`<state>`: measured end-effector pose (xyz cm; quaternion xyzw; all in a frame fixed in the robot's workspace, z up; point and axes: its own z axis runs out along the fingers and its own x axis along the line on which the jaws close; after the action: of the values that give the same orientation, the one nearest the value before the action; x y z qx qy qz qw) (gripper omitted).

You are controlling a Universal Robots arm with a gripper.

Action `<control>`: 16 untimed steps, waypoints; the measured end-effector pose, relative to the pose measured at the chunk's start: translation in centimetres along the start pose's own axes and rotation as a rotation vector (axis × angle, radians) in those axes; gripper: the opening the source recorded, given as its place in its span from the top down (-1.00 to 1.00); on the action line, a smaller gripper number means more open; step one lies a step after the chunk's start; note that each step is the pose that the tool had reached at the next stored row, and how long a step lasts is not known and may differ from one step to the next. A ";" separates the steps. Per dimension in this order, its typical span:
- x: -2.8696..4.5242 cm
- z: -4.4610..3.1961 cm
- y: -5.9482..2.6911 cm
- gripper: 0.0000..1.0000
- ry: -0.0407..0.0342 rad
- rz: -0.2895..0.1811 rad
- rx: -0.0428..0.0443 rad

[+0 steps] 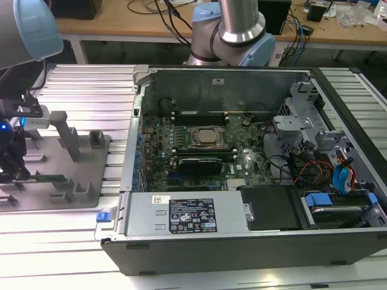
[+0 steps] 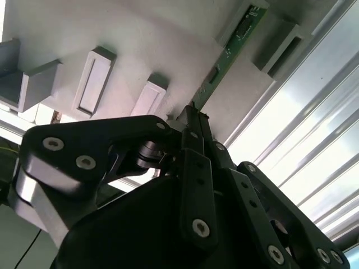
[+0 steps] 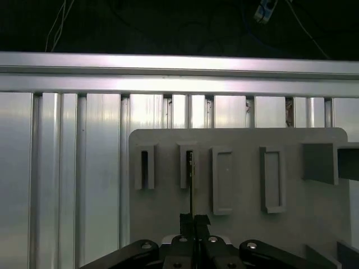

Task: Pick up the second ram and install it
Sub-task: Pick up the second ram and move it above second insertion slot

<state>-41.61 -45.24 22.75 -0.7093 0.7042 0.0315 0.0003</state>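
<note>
The second ram [image 1: 53, 177] is a thin dark-green stick standing on edge in the grey holder tray [image 1: 91, 166] at the exterior view's left. My gripper [image 1: 14, 168] is down at the stick's end, with its black fingers closed on it. In the second wrist view the ram [image 2: 235, 42] runs out from between the closed fingertips of the gripper [image 2: 193, 115] and rests between the tray's posts. In the first wrist view the ram [image 3: 191, 185] appears edge-on as a thin line leading into the gripper [image 3: 194, 219].
The open computer case [image 1: 338, 109] lies at the exterior view's right, with the processor socket [image 1: 207, 136] mid-board and memory slots [image 1: 199, 116] beside it. Upright tray posts [image 1: 68, 136] stand near the gripper. Ribbed aluminium table [image 1: 84, 84] surrounds the tray.
</note>
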 end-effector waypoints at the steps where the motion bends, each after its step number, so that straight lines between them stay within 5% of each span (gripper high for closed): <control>1: 0.00 -0.04 0.00 0.82 -0.0009 0.000 0.0001; 16: -0.10 -2.26 0.10 0.82 -0.0009 0.000 0.0000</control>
<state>-41.61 -45.24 25.01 -0.7093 0.7041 0.0318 0.0006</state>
